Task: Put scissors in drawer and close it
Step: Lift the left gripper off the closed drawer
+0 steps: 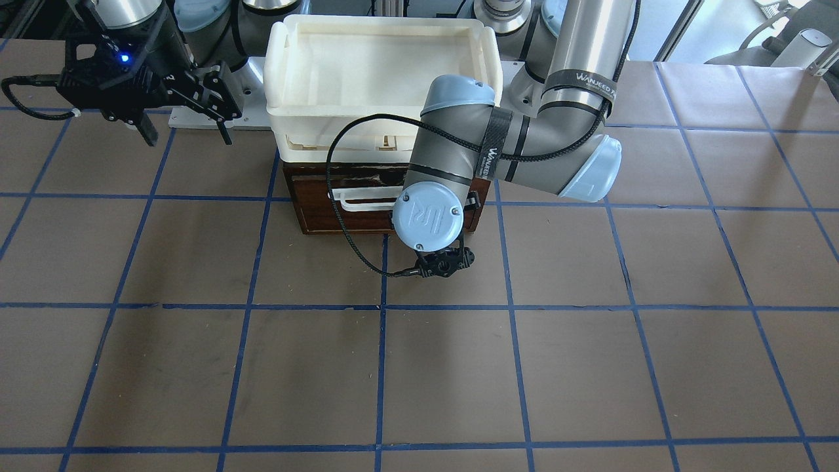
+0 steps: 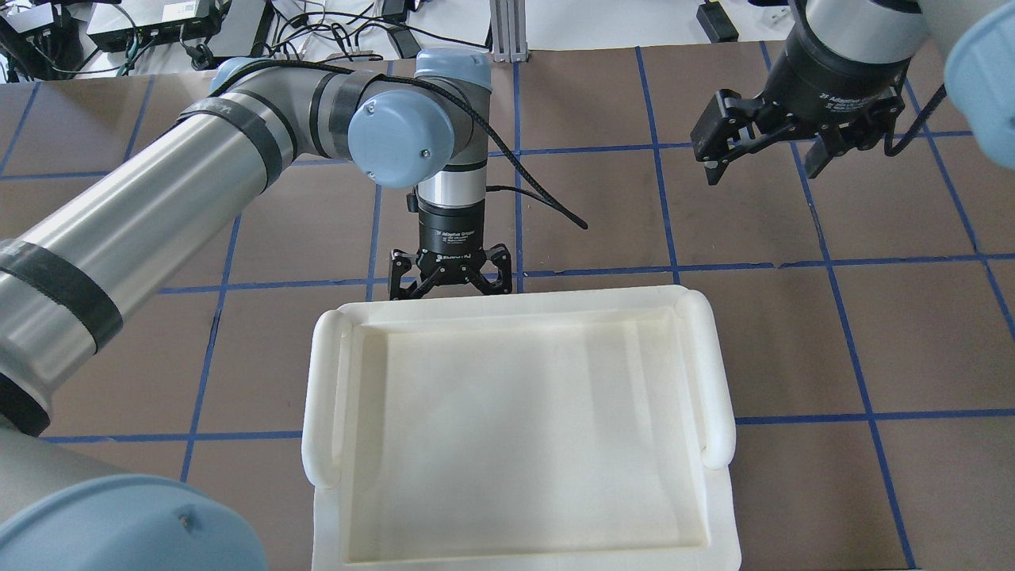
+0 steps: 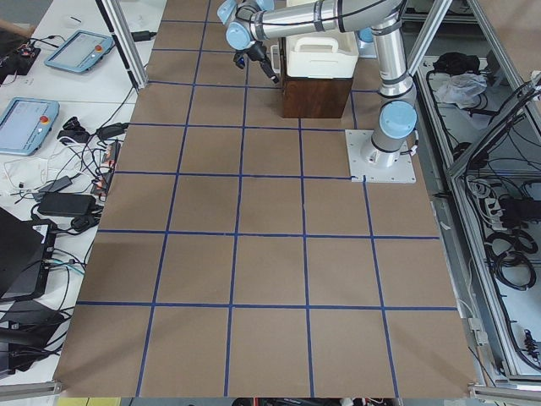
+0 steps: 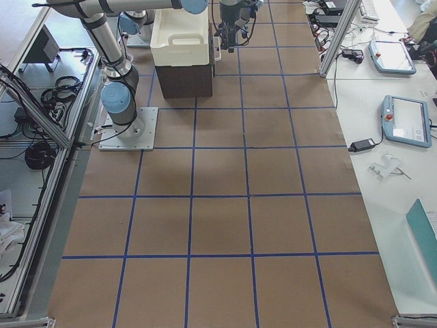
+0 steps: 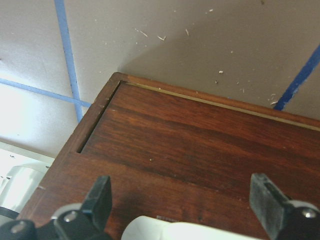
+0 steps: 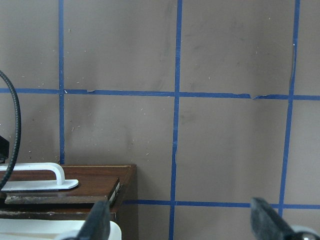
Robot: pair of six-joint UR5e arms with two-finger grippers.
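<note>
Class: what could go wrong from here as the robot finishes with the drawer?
1. The open left gripper straddles the handle at the drawer front; pulling away could snag it and drag the drawer out.
2. A push might shift the tray on top.
3. The scissors show nowhere, so they may not be inside.

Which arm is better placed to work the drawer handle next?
Left. The left end effector, open, straddles the drawer's white handle; the right end effector hangs open off to the side over the table.
</note>
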